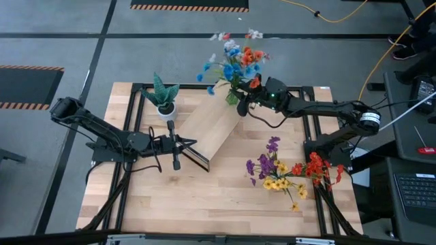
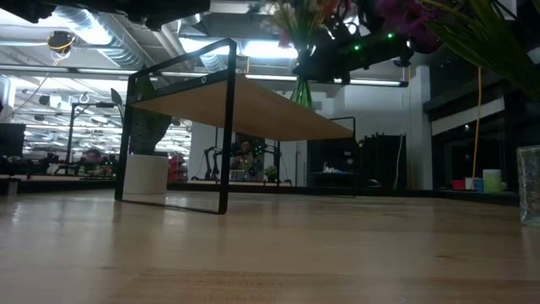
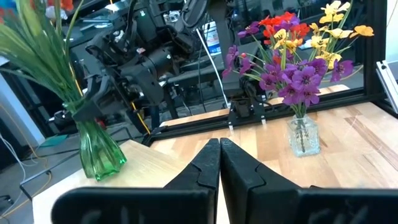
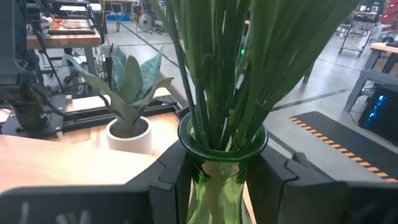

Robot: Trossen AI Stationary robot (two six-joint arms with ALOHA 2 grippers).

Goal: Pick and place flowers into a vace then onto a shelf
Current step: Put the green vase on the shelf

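Note:
The green translucent vase (image 1: 234, 97) holds a bunch of flowers (image 1: 235, 60) with blue, red and white blossoms on green stems (image 4: 224, 68). It stands at the far right end of the light-wood shelf (image 1: 212, 126), also seen as the vase (image 3: 99, 152) and the vase (image 2: 301, 91). My right gripper (image 1: 246, 97) is shut on it. My left gripper (image 1: 176, 145) hovers shut at the shelf's near left side, its closed fingertips (image 3: 219, 149) pointing toward the table's right and touching nothing. My right gripper pinches the vase's narrow neck (image 4: 221, 155) just under the rim, one finger (image 4: 171, 177) on each side. The fingers come level from the table's right. The vase stays upright, its base (image 3: 101, 169) on the shelf's board, stems rising above the fingers.
A spiky green plant in a white pot (image 1: 165, 103) stands by the shelf's far left end. A second bunch of purple, yellow and red flowers (image 1: 289, 171) sits in a clear glass vase (image 3: 303, 134) on the table's right. Bare tabletop (image 1: 204, 197) lies near the front edge.

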